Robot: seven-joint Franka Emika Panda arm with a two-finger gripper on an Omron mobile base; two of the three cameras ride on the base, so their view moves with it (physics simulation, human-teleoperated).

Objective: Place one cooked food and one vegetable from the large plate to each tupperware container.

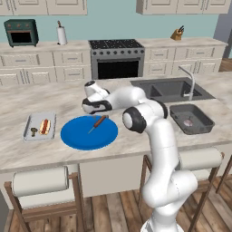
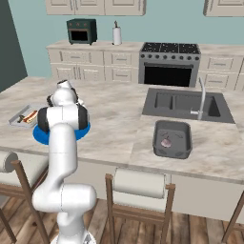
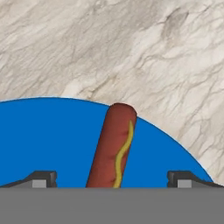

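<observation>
Sausage (image 3: 113,146) with a yellow mustard line lies on the large plate (image 1: 81,136), near the plate's far edge, and in the hand view it runs straight up between our two fingertips (image 3: 43,178), which stand wide apart on either side of it and touch nothing. We judge the gripper (image 3: 111,181) to be open and lined up over the near part of this cooked piece, with the plate's blue rim and the marbled bench (image 1: 54,97) beyond. In the left base view the sausage looks like a thin stick lying slantwise on the plate, with the hand close above it. To the left of the plate, just beside it, sits one tupperware container (image 1: 28,131) already holding a hotdog (image 1: 44,126) and a small dark item (image 1: 34,131); the other container (image 1: 201,124), well apart to the right near the sink (image 1: 170,88), holds one small pinkish piece (image 1: 187,122). The risks from here, as we see them: closing near one end could let the round sausage swivel or slip out; descending too far could press the fingertips onto the plate and shove it; and carrying it to the left container would double up food there.
</observation>
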